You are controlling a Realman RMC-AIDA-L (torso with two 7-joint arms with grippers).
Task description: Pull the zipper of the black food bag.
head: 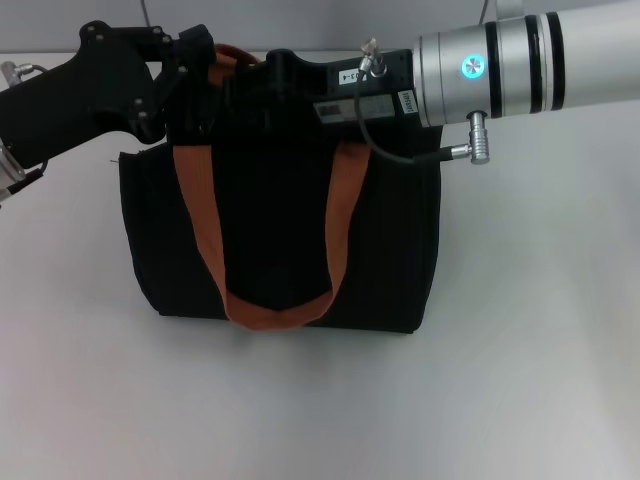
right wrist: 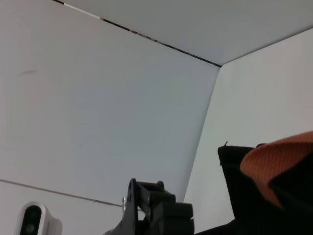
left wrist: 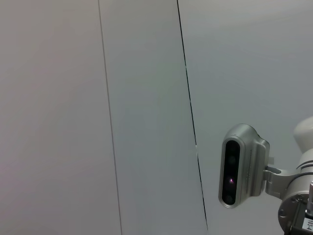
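Observation:
The black food bag stands upright in the middle of the white table, its front rust-orange handle hanging down the front panel. My left gripper is at the bag's top left corner, by the second orange strap. My right gripper reaches in from the right and sits over the middle of the bag's top edge. The zipper is hidden behind the grippers. The right wrist view shows a bag corner, an orange strap and part of the left gripper.
The white table extends in front of and beside the bag. A pale panelled wall stands behind. The right arm's silver wrist camera shows in the left wrist view.

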